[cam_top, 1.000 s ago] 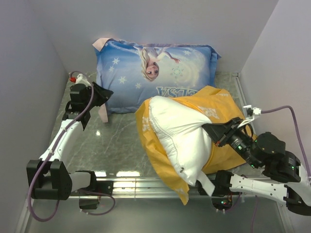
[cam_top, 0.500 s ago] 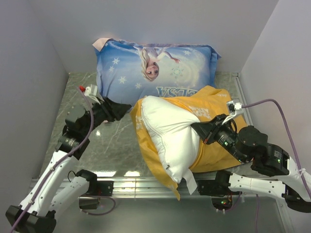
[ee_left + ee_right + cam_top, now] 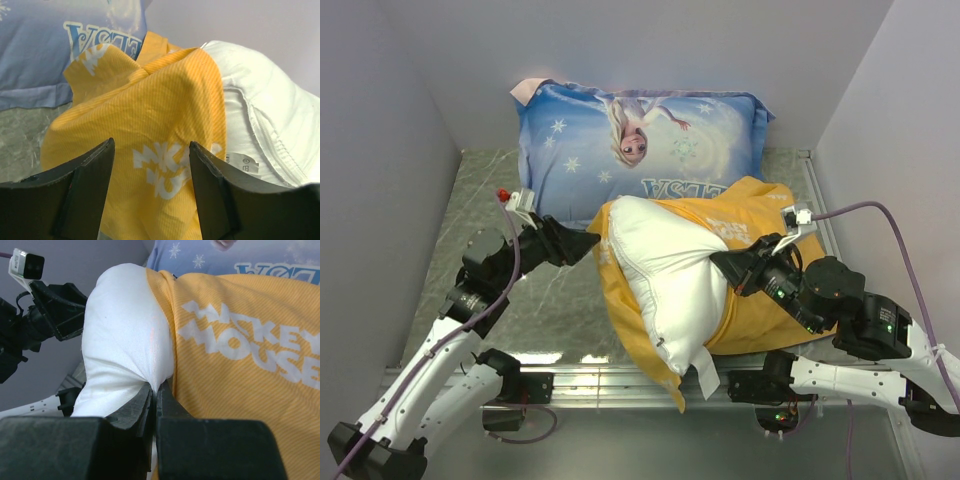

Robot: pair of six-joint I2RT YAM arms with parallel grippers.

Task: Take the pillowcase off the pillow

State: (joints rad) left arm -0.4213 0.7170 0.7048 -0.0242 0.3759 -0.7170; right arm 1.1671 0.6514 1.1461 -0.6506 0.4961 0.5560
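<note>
The white pillow [image 3: 665,270] lies half out of the yellow-orange pillowcase [image 3: 760,310], which still wraps its right side and its near edge. My right gripper [image 3: 725,268] is shut, pinching a fold of the pillow's [image 3: 125,340] white cover right beside the pillowcase [image 3: 240,405] edge. Off the pillowcase's left corner, my left gripper [image 3: 588,243] stands open. From the left wrist, the yellow lettered pillowcase [image 3: 150,130] fills the space beyond the spread jaws of the left gripper [image 3: 151,150], with nothing pinched between them. The pillow [image 3: 265,115] shows to the right there.
A light blue Elsa-print pillow [image 3: 640,150] lies at the back against the wall, touching the pillowcase. Grey walls close in left, right and behind. Marbled tabletop [image 3: 550,300] shows in front of the left arm. A metal rail [image 3: 580,375] runs along the near edge.
My left arm swung from the far left in to the pillowcase's left corner and its jaws opened. The right gripper, still pinching the pillow, shifted slightly left, dragging the bundle with it.
</note>
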